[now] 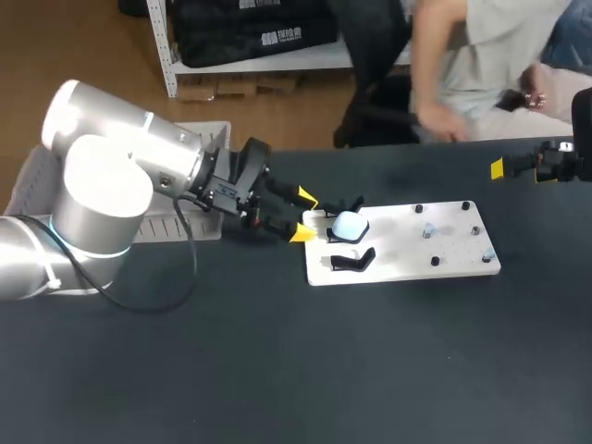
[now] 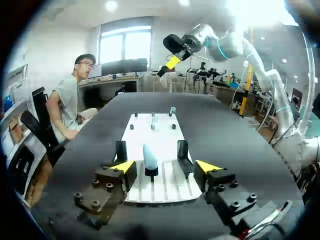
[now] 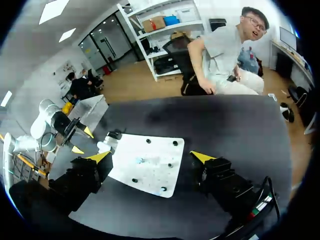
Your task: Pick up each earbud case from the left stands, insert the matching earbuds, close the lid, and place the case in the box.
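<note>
Two empty pincers (left partly open, right wide open), left pincer [image 1: 303, 215] beside earbud case [image 1: 349, 225], right pincer [image 3: 150, 157] well apart.

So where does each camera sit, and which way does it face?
Head view: fixed above, behind the robot, looking down at the table; left arm and right arm show.
Left wrist view: on that wrist, facing the white board past its open left gripper.
Right wrist view: likewise, from the board's opposite end, right gripper open.
All three share the earbud case.
</note>
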Robot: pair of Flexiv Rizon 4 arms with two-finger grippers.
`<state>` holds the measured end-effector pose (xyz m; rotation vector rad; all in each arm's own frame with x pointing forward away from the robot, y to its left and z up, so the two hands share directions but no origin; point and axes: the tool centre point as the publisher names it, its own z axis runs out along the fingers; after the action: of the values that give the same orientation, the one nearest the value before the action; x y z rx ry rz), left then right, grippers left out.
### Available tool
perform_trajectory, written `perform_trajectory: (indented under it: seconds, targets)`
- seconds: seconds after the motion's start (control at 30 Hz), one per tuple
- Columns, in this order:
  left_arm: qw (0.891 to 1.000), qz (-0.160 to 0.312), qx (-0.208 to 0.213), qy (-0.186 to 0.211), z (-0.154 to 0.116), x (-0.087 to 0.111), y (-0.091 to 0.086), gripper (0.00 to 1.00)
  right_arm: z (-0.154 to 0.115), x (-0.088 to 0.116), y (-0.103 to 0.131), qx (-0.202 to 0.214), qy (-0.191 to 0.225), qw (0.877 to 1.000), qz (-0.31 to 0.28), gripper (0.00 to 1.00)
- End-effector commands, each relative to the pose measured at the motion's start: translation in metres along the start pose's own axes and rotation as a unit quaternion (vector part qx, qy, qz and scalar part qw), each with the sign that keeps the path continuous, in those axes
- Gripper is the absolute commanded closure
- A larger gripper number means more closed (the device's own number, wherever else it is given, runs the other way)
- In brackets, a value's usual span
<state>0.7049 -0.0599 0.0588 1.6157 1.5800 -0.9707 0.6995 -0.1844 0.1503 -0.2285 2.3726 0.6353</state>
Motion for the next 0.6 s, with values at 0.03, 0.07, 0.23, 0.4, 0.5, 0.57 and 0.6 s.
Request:
perform_trajectory:
  seconds: [0.03, 0.07, 0.23, 0.4, 0.5, 0.57, 0.6]
  targets:
    - [1.0, 0.002, 0.006, -0.002, 0.013, 0.005, 0.009, 0.24, 0.0, 0.0, -0.001, -0.002, 0.001, 1.0, -0.001, 0.0]
    - [1.0, 0.002, 0.007, -0.002, 0.016, 0.006, 0.01, 0.25, 0.0, 0.0, -0.001, -0.002, 0.001, 1.0, -0.001, 0.0]
    - [1.0, 0.001, 0.011, -0.005, 0.024, 0.008, 0.013, 0.29, 0.0, 0.0, -0.001, -0.002, 0.001, 1.0, -0.001, 0.0]
    - [1.0, -0.001, 0.014, -0.005, 0.033, 0.011, 0.014, 0.33, 0.0, 0.0, -0.001, -0.002, 0.001, 1.0, -0.001, 0.0]
    - [1.0, -0.005, 0.013, -0.007, 0.037, 0.011, 0.016, 0.37, 0.0, 0.0, -0.001, -0.002, 0.001, 1.0, -0.001, 0.0]
    - [1.0, -0.006, 0.013, -0.008, 0.041, 0.012, 0.018, 0.41, 0.0, 0.0, -0.001, -0.002, 0.001, 1.0, -0.001, 0.0]
    - [1.0, -0.007, 0.013, -0.008, 0.042, 0.012, 0.019, 0.42, 0.0, 0.0, -0.001, -0.002, 0.001, 1.0, -0.001, 0.0]
